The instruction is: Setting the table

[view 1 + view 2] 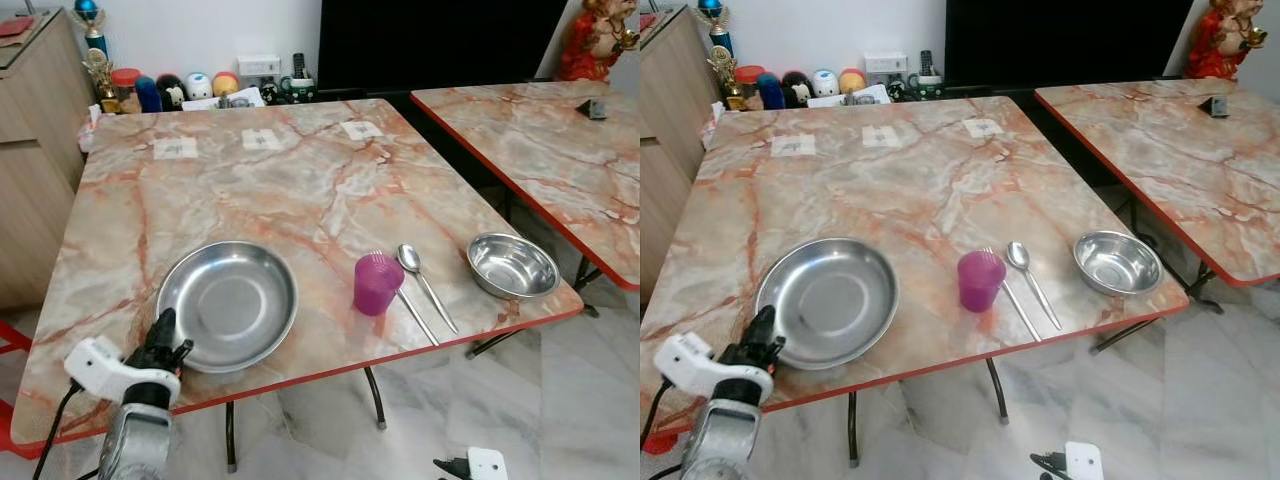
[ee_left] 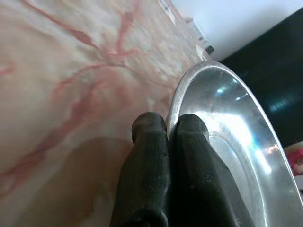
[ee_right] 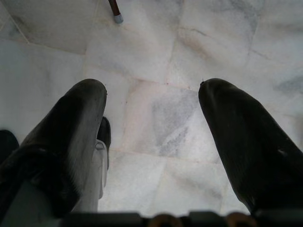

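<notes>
- Left gripper (image 2: pixel 168 124): fingers pinched on the rim of the one steel plate (image 1: pixel 232 302), at its 8 o'clock edge.
- Right gripper (image 3: pixel 152 101): fingers spread wide, holding nothing, above the floor.
- One purple cup (image 1: pixel 377 283), one spoon (image 1: pixel 424 281) and one fork (image 1: pixel 408 302) lying near-to-far; one steel bowl (image 1: pixel 512 265) at the table's (image 1: pixel 300 180) 4 o'clock corner.

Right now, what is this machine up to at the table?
It is setting the table. The left gripper is shut on the rim of the steel plate, which is held tilted near the front edge of the marble table. Beside the plate stand a purple cup, a fork and a spoon, with a small steel bowl at the corner. The right gripper hangs open over the floor, idle.
</notes>
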